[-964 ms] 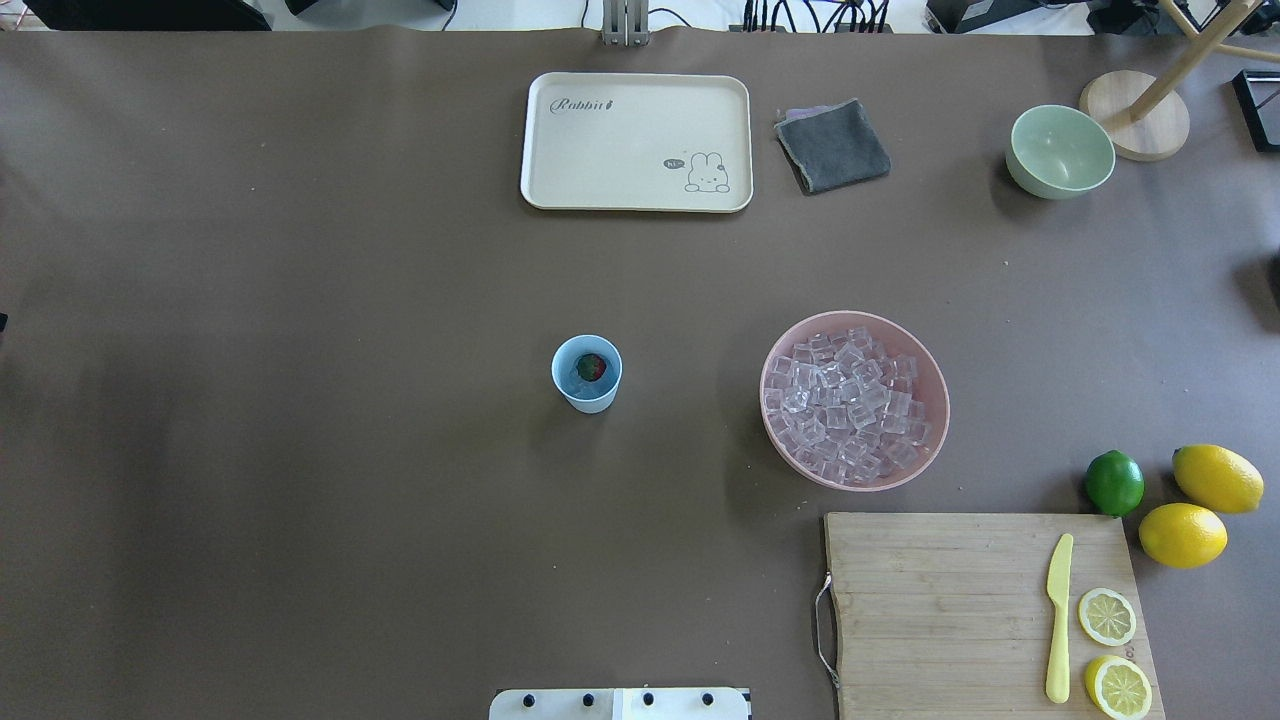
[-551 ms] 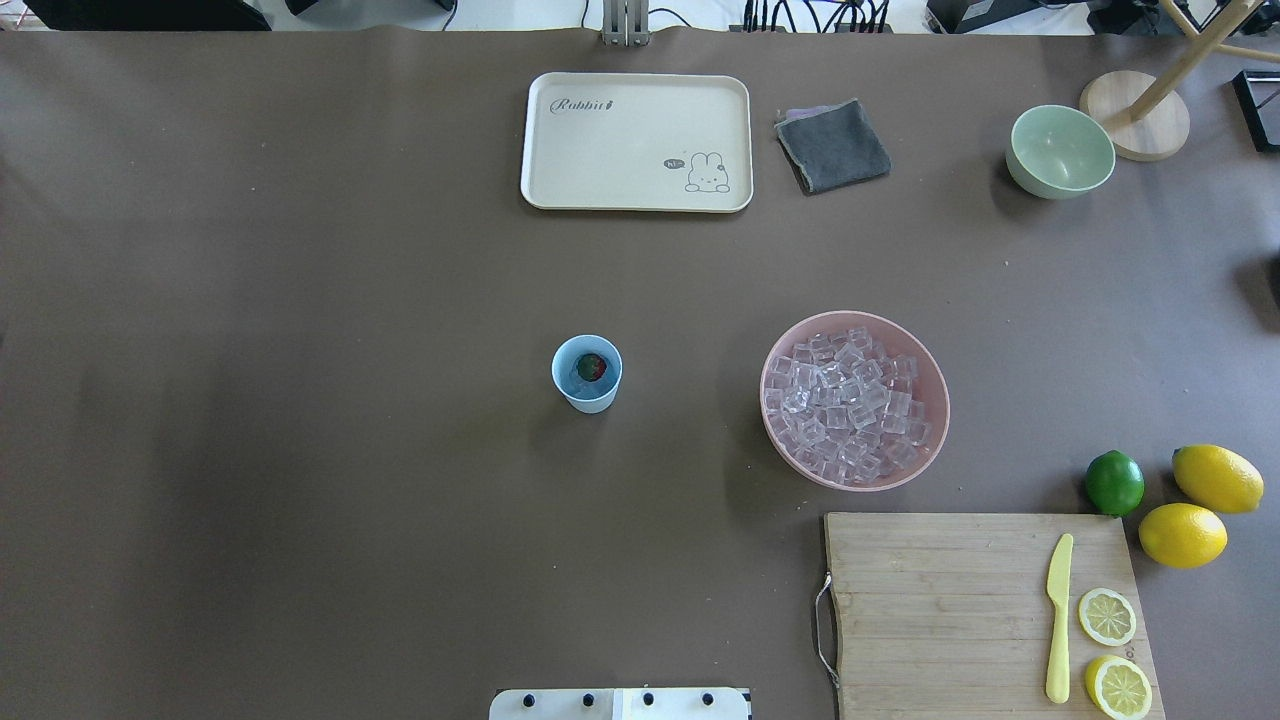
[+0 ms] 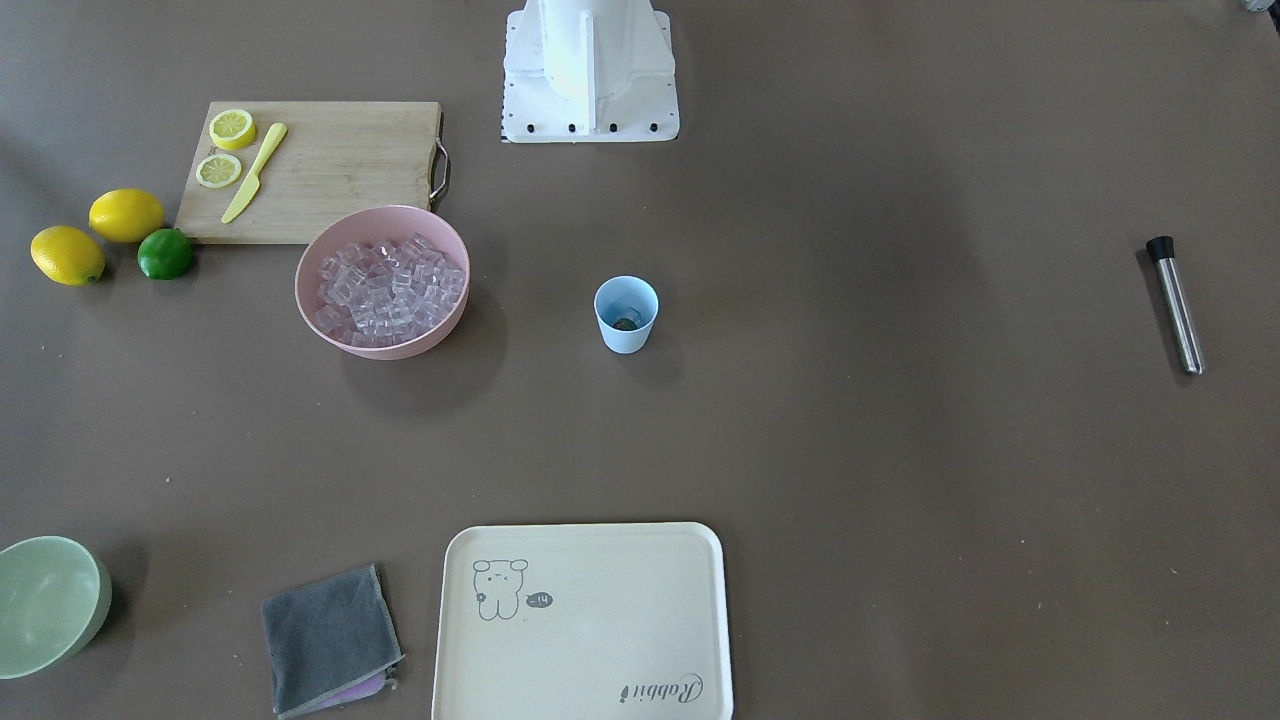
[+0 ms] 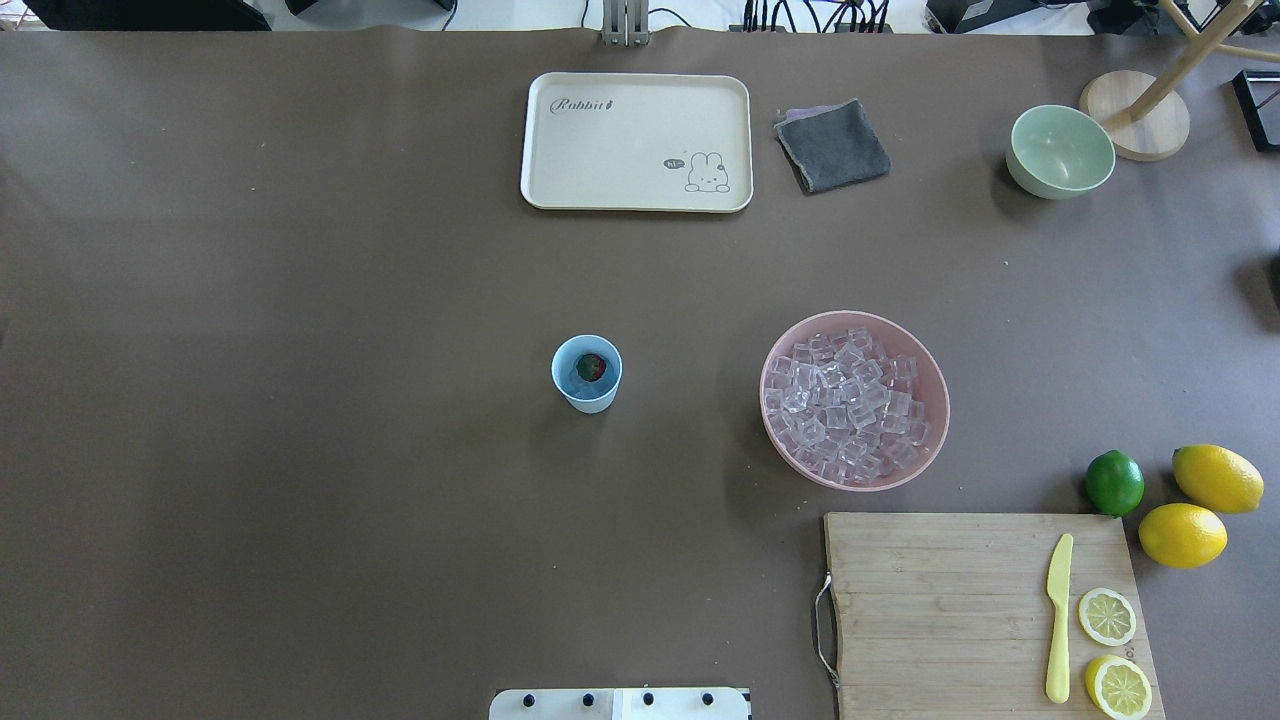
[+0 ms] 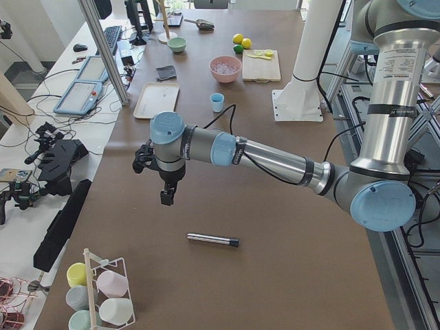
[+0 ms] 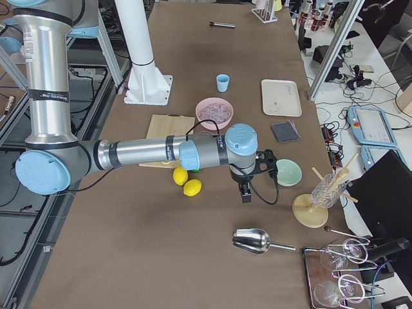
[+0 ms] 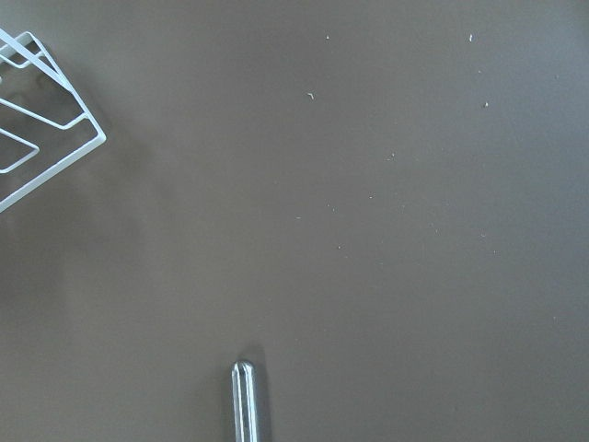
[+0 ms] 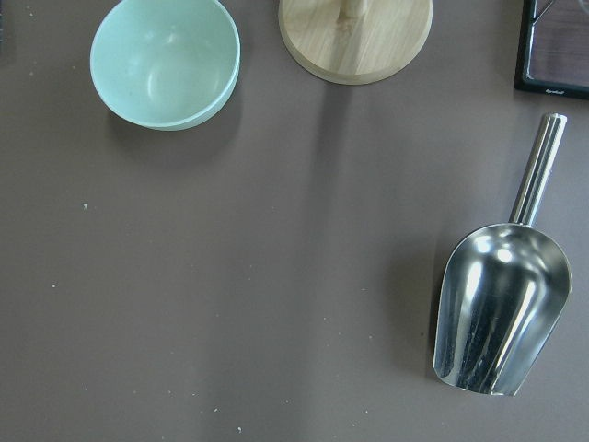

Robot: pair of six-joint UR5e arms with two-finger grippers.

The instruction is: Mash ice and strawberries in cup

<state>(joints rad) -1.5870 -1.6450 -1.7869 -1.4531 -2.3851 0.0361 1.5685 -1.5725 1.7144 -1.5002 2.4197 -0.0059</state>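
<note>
Cup (image 4: 587, 392) light blue, red strawberry (image 4: 591, 367) inside, clear ice (image 4: 845, 400) in pink bowl (image 4: 942, 395), left fingers (image 5: 166, 198) and right fingers (image 6: 245, 195), state cannot tell

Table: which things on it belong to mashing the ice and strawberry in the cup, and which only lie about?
For the job: cup, strawberry inside it, ice in the pink bowl, steel rod, likely the masher.
Lying about: tray, grey cloth, green bowl, cutting board, knife, lemons, lime, scoop.
</note>
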